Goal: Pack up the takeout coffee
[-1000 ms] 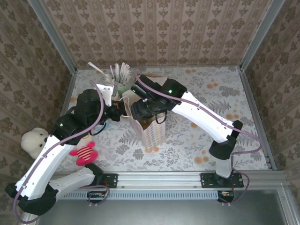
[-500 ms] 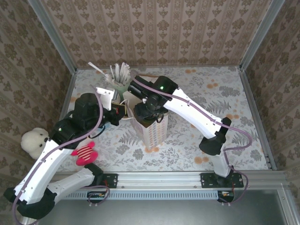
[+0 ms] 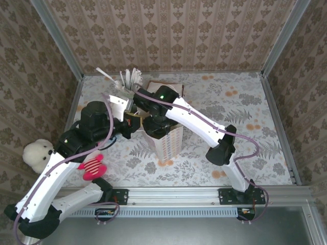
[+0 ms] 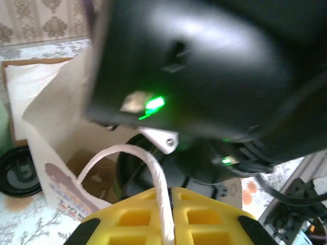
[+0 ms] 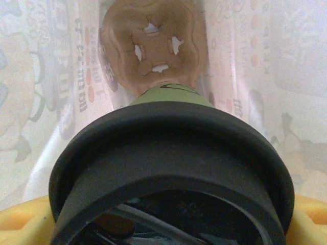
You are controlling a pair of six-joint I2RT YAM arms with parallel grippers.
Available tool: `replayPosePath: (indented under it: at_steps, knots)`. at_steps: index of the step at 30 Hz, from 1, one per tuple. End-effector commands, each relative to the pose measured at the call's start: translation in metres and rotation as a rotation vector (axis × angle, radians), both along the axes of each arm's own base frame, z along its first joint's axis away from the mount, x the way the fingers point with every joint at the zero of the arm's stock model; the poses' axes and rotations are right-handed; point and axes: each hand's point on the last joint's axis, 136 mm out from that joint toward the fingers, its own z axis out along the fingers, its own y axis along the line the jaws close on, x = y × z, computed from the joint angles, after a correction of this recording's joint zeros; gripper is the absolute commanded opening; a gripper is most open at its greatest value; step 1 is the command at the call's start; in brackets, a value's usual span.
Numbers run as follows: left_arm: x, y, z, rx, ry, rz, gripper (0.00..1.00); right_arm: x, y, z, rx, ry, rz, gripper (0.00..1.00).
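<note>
The right fingers (image 5: 20,220) grip the dark olive-green, black-lidded paper cup (image 5: 171,153) between them; the left fingers (image 4: 202,220) pinch the white cord bag handle (image 4: 122,151).

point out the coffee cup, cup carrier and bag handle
dark olive-green paper coffee cup with black lid (image 5: 168,131), right wrist view, lid's rim
brown pulp cup carrier (image 5: 116,48), right wrist view, left lobe
white cord bag handle (image 4: 125,149), left wrist view, top of loop

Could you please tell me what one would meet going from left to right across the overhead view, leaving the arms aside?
White plush toy → pink striped toy → cup of straws → paper bag.
</note>
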Motion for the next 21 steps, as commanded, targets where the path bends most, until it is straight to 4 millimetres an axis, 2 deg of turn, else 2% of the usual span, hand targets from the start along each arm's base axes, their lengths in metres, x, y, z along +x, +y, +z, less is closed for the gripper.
replayPosePath:
  at_steps: [1, 8, 19, 21]
  knots:
    - [-0.01, -0.007, 0.01, -0.02, -0.057, -0.09, 0.11, -0.023, -0.022, -0.007, -0.106, 0.108, 0.033, 0.62]
    - [-0.015, -0.001, 0.017, -0.018, -0.099, -0.095, 0.11, -0.023, -0.02, -0.024, -0.126, 0.154, 0.045, 0.62]
    - [0.001, 0.007, 0.007, 0.021, -0.089, 0.001, 0.13, -0.035, -0.037, -0.019, -0.149, 0.17, 0.07, 0.61]
    - [0.0, 0.007, 0.01, 0.021, -0.101, -0.006, 0.18, -0.037, -0.035, -0.024, -0.136, 0.181, 0.082, 0.61]
